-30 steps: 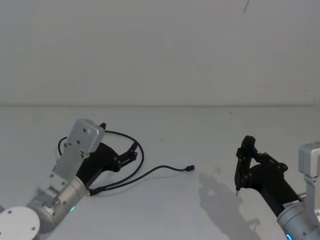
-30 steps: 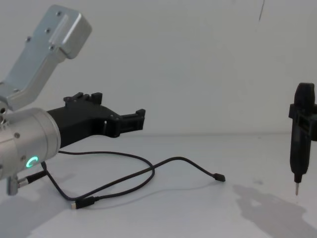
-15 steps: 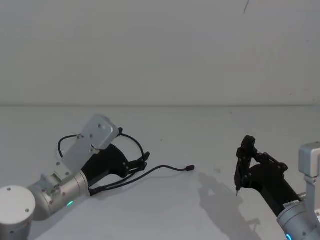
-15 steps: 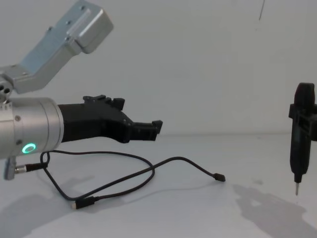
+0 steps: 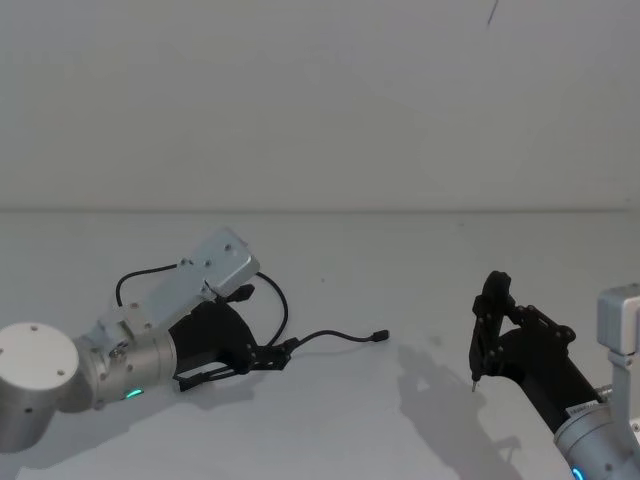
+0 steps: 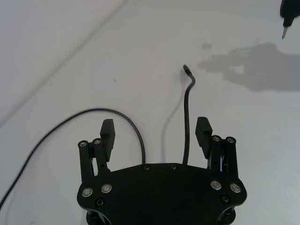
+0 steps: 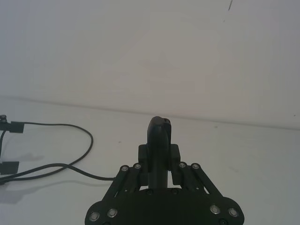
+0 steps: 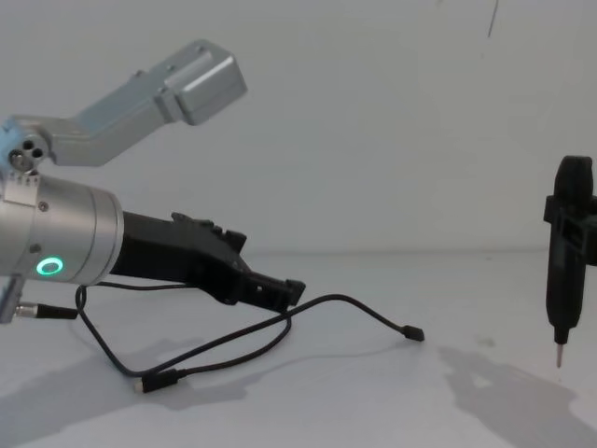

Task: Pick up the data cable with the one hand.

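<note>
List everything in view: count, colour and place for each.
data cable: one, black, lying looped on the table's left half, one plug end towards the middle.
pen-like tool: one, black with a metal pin tip, held upright above the table at right.
table: one, white, under everything.
left gripper: one, black, fingers open, low over the data cable, straddling a strand.
right gripper: one, black, shut on the pen-like tool.

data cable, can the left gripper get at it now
Probably yes: the left gripper is open low over the data cable, whose strands run between its fingers, with nothing in the way.
</note>
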